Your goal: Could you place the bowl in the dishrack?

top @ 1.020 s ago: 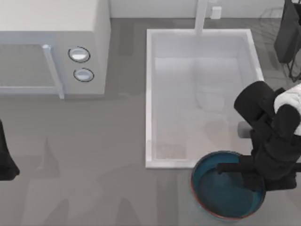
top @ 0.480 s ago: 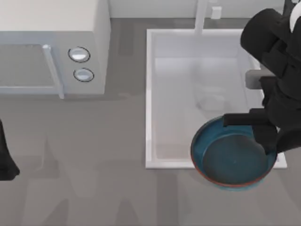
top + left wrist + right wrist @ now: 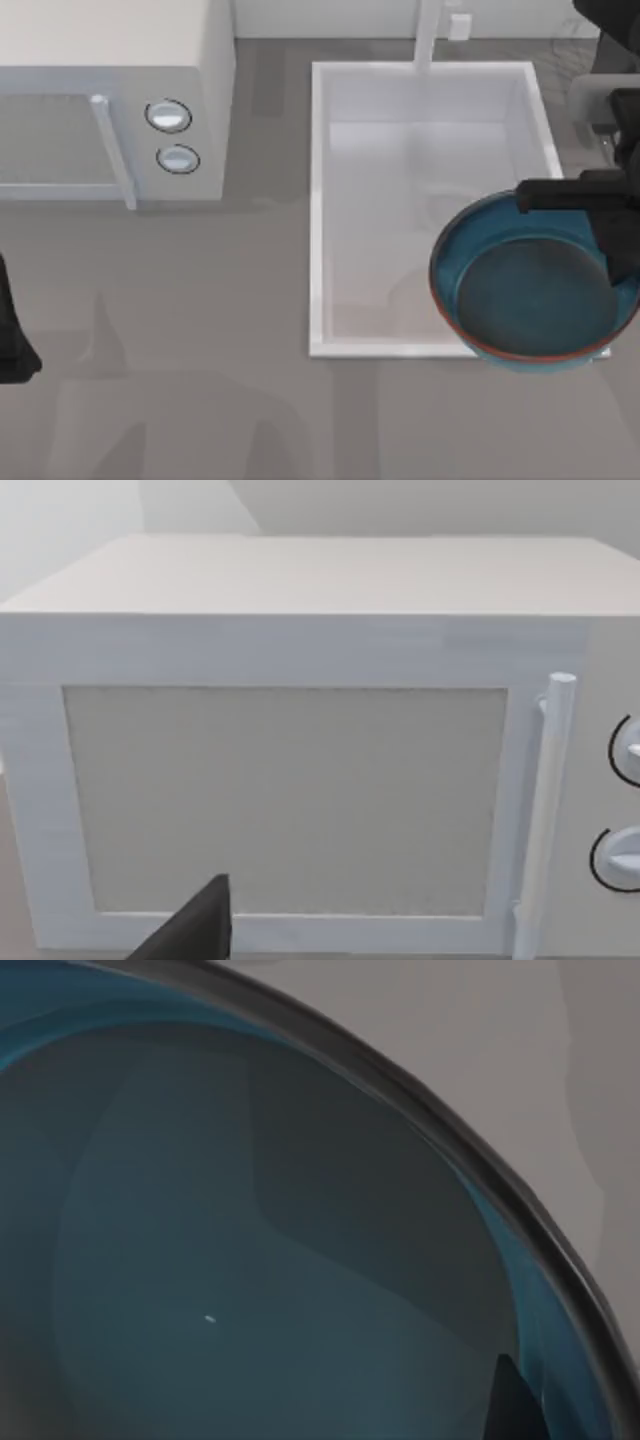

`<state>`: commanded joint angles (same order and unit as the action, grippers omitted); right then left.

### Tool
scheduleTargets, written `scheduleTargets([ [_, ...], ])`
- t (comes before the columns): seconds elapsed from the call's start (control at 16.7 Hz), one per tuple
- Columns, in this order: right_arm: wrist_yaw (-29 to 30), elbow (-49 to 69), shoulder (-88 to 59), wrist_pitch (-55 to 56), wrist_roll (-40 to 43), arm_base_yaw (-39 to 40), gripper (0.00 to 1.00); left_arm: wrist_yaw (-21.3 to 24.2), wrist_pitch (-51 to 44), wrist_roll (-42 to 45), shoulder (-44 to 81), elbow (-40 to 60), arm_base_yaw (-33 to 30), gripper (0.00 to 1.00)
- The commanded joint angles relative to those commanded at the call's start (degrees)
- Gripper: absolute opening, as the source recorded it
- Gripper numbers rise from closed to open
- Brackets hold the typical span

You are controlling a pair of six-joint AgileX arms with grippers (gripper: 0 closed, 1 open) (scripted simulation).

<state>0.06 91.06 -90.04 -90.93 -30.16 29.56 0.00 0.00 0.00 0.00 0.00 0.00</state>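
The bowl (image 3: 530, 290), blue-teal inside with a reddish-brown rim, hangs over the sink's front right corner. My right gripper (image 3: 600, 235) is shut on the bowl's far right rim, the arm reaching in from the right edge. The right wrist view looks into the bowl's glossy inside (image 3: 250, 1260), with a dark fingertip (image 3: 515, 1400) at the rim. Thin wires of the dishrack (image 3: 563, 38) show faintly at the back right, mostly behind my right arm. My left arm (image 3: 12, 335) is parked at the table's left edge.
The white sink basin (image 3: 318, 200) takes up the table's middle right, with a faucet (image 3: 428, 30) at its back. A white microwave (image 3: 110, 100) stands at the back left, and its door (image 3: 290, 800) faces the left wrist camera.
My right arm has carried the bowl from the table's front edge back and to the right, over the sink's front right corner. The left arm has not moved.
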Motion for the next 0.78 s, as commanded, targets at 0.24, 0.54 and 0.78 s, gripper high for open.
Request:
scheduleTargets([
  [0.24, -0.39, -0.31, 0.13, 0.73, 0.22, -0.38, 0.0, 0.0, 0.0, 0.0, 0.0, 0.0, 0.0, 1.0],
  [0.54, -6.08, -3.13, 4.75, 11.96, 4.53, -10.62, 0.0, 0.0, 0.0, 0.0, 0.0, 0.0, 0.0, 1.0],
  [0.78, -13.61, -8.2, 11.03, 30.63, 10.49, -24.91, 0.0, 0.0, 0.0, 0.0, 0.0, 0.0, 0.0, 1.0],
])
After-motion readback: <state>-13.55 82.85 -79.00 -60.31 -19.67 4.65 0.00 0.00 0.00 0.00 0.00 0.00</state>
